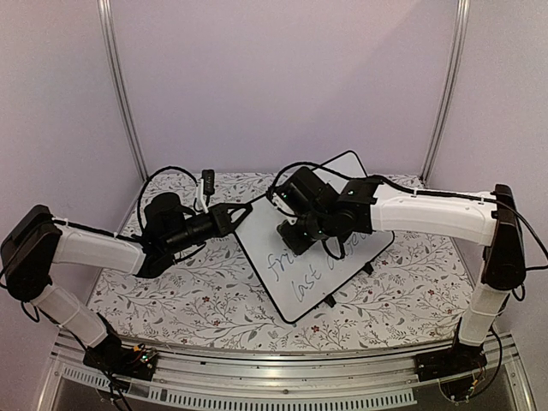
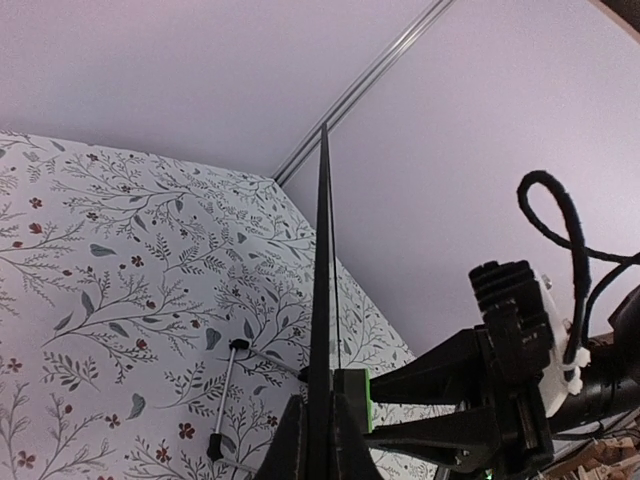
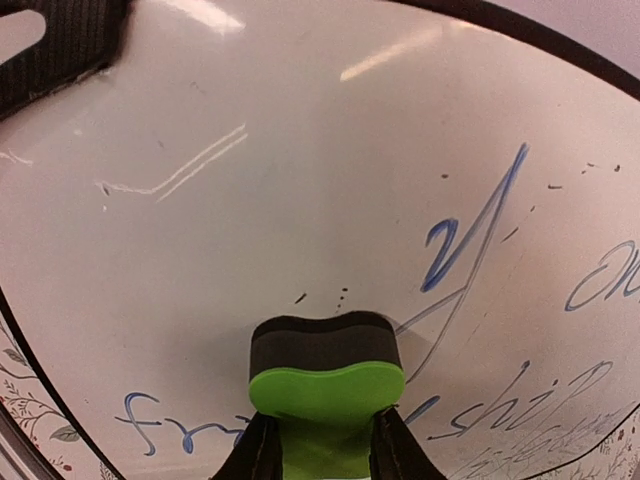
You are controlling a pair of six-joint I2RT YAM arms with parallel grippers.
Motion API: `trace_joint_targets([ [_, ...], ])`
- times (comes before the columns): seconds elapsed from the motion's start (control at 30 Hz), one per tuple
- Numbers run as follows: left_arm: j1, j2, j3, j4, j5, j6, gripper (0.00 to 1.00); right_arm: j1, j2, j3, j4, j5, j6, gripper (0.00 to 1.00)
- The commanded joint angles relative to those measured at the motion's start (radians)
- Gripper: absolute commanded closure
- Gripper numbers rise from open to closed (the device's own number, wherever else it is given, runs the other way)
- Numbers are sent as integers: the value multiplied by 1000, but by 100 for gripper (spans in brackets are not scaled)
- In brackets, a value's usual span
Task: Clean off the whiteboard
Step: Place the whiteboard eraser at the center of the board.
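Since blue writing is left on the whiteboard (image 1: 261, 235), the wiping step is judged unfinished.

- **Whiteboard:** black-rimmed. It is clamped by its near edge in the left jaws, which are closed tight on the rim, and is seen edge-on above them (image 2: 323, 280). Its written face (image 3: 300, 180) is turned towards the right jaws.
- **Eraser** (image 3: 326, 375): green back, dark felt. It is pinched in the narrowly set right jaws, and the felt appears set against the board.
- **Surface** (image 1: 197, 300): floral-patterned, below both jaws.
- **Method advised:** the felt is best kept flat. Overlapping strokes should be drawn across each line. Pressure should be kept moderate so that the board is not pushed out of the left jaws.
- **Writing:** "fr" is read just left of the right jaws and "ship" just right of them. A looped stroke sits above them. A lower line begins "last"; the rest cannot be read.
- **Brands:** none seen.
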Motion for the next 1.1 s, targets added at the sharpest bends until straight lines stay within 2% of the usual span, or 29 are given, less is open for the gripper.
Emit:
trace_joint_targets([
  [0.0, -29, 20, -4, 39, 100, 71, 100, 14, 38, -46, -97, 8, 24, 72],
  [0.17, -29, 22, -4, 41, 101, 71, 100, 15, 33, -23, -99, 43, 25, 72],
  [0.53, -29, 21, -4, 42, 102, 70, 100, -47, 110, 174, -102, 80, -40, 72],
  [0.77, -29, 28, -2, 40, 94, 67, 99, -58, 91, 189, -101, 58, -49, 72],
  [0.87, -27, 24, -3, 28, 81, 67, 86, -58, 44, 139, -66, 14, -39, 72],
  [1.07, -23, 11, -5, 24, 76, 77, 70, -58, -139, -11, -19, -66, -34, 71],
])
